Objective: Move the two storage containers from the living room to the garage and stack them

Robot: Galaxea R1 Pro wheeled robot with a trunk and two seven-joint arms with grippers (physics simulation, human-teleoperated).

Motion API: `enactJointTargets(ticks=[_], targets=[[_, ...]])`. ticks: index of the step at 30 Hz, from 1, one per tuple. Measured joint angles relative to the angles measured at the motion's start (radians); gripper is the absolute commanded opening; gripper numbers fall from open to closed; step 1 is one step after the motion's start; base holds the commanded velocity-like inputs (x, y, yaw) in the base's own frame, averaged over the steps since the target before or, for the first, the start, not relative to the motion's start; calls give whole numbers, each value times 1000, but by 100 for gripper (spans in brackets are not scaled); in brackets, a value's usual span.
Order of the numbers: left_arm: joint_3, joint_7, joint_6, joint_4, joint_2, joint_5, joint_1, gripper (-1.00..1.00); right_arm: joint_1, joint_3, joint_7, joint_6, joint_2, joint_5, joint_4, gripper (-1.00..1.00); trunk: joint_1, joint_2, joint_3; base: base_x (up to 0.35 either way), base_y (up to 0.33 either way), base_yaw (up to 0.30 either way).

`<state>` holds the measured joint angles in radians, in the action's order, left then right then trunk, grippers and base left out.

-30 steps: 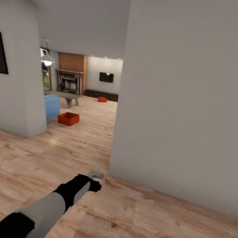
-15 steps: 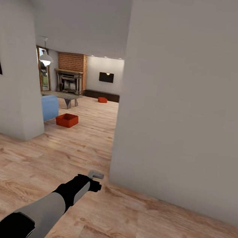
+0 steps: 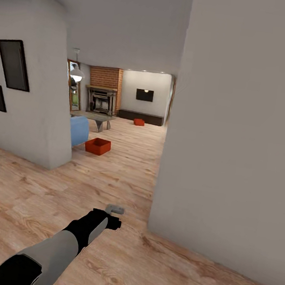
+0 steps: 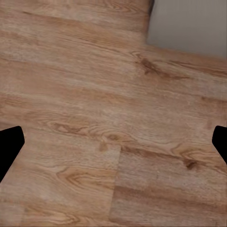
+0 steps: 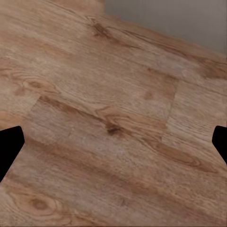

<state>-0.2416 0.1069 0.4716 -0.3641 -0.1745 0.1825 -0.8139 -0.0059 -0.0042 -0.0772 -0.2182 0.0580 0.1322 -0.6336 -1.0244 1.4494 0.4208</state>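
Two orange-red storage containers sit on the wood-plank floor of the living room, seen through the opening ahead. The nearer container [image 3: 98, 146] lies beside the blue sofa [image 3: 78, 130]. The farther container [image 3: 139, 122] rests near the dark low cabinet under the wall screen. My left gripper [image 3: 115, 210] reaches forward low over the hallway floor, far short of both bins. In the left wrist view the left gripper [image 4: 113, 142] is open over bare planks. The right gripper [image 5: 113, 144] is likewise open over planks, holding nothing.
A large white wall [image 3: 239, 129] blocks the right half, its corner just right of my left gripper. A second white wall corner [image 3: 39, 101] with dark picture frames stands on the left. Between them the passage leads to a grey low table [image 3: 96, 118] and brick fireplace [image 3: 103, 89].
The head camera has turned, so the whole scene sits further right in the picture and more of the left wall shows. The left arm holds the same pose.
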Motion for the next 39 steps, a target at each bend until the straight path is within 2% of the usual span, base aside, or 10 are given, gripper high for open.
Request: enactJointTargets(ticks=[9,39], targets=[[-1,0,0,0,0,0,0,100,0,0,0,0,0,0,0,100,0,0,0,319,128,277],[-1,0,0,0,0,-1,0,100,0,0,1,0,0,0,0,100,0,0,0,335,3,270]])
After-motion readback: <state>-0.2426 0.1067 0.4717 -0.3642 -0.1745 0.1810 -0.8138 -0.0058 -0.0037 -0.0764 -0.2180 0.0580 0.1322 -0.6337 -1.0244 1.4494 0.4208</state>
